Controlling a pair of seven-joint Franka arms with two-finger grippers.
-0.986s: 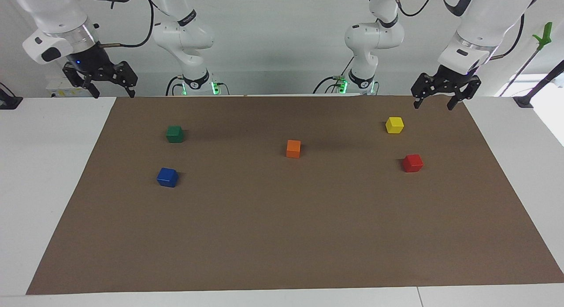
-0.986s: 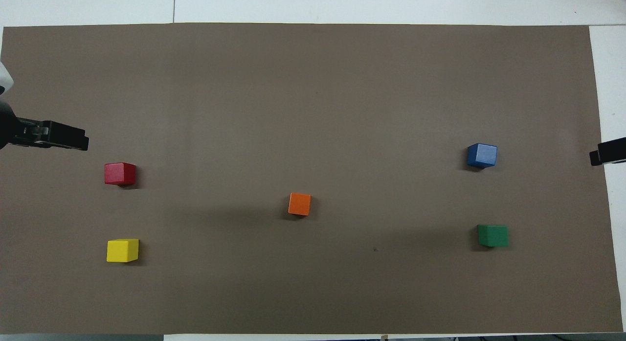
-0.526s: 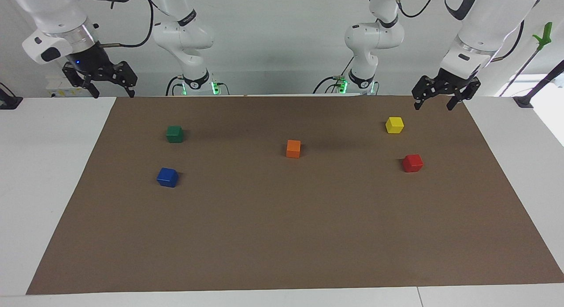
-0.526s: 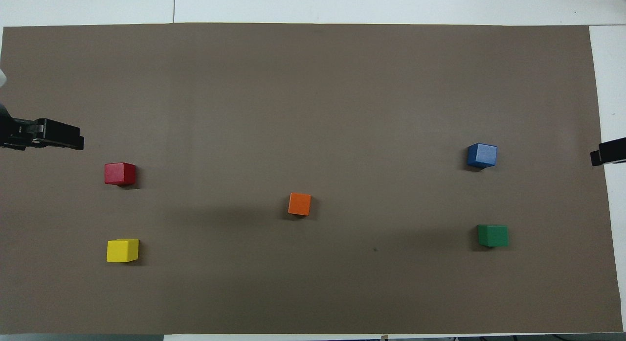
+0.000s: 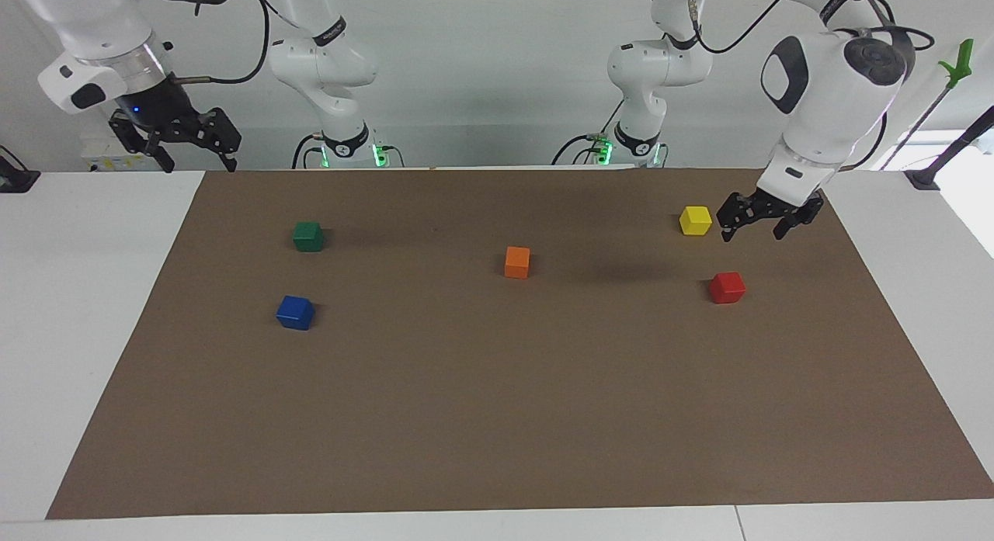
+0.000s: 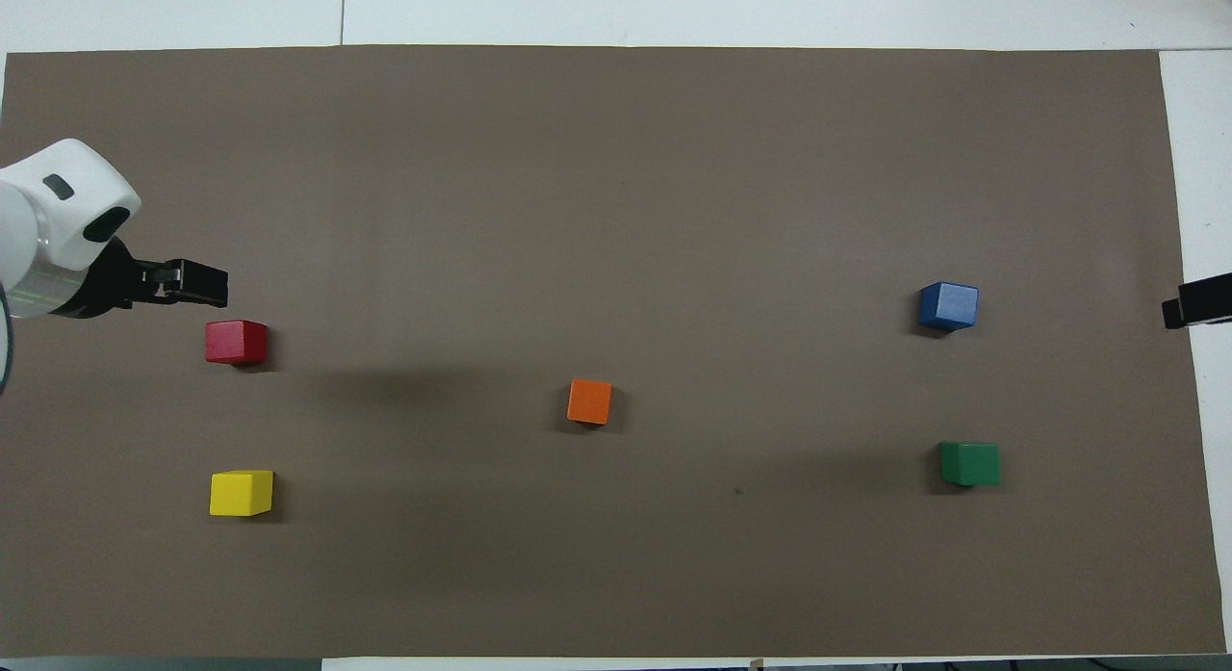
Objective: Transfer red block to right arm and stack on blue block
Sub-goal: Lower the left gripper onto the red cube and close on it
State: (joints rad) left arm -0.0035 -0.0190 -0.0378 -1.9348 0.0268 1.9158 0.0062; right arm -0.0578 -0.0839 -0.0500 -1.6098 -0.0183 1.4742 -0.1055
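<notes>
The red block (image 5: pixel 727 287) (image 6: pixel 236 342) sits on the brown mat (image 5: pixel 497 417) toward the left arm's end. My left gripper (image 5: pixel 752 232) (image 6: pixel 197 284) hangs open in the air above the mat close to it, on the side of it away from the yellow block, touching neither. Toward the right arm's end lies the blue block (image 5: pixel 295 312) (image 6: pixel 949 305), on the mat. My right gripper (image 5: pixel 199 165) (image 6: pixel 1193 300), with a blue light on its wrist, waits open and raised over the mat's edge at its own end, holding nothing.
A yellow block (image 5: pixel 695 220) lies nearer to the robots than the red one. An orange block (image 5: pixel 517 261) sits mid-mat. A green block (image 5: pixel 308 236) lies nearer to the robots than the blue one. White tabletop borders the mat.
The left arm has swung down and inward, bringing its open gripper lower, though still well above the mat, close to the red block. The right arm and all blocks have stayed put.
</notes>
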